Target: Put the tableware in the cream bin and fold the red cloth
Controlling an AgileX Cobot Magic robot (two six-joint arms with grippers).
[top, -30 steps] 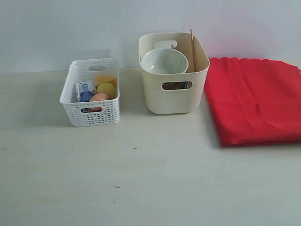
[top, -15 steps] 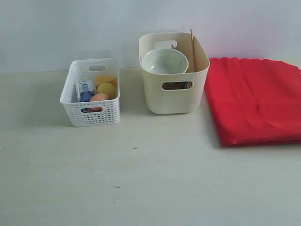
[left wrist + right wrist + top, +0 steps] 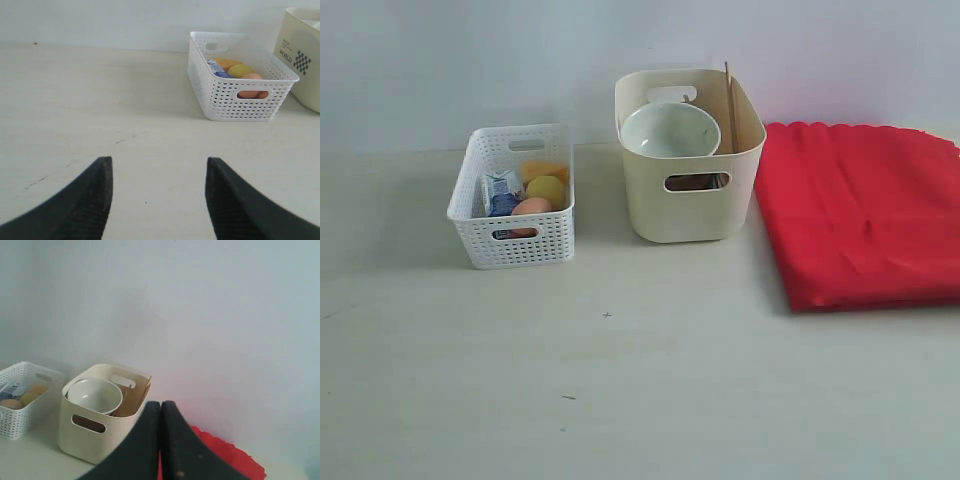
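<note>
Cream bin stands on the table, ahead of the right gripper and well apart from it. Inside: pale green bowl tilted on edge, wooden chopsticks upright against one wall, tips above the rim. Other contents too hidden to identify. Red cloth lies flat just beside the bin; part of its scalloped edge shows past the right gripper's fingers. Right gripper: fingers pressed together, nothing between them. Left gripper: fingers spread apart over bare table, holding nothing. White lattice basket sits ahead of it, well apart, holding food items and a blue-white carton.
</note>
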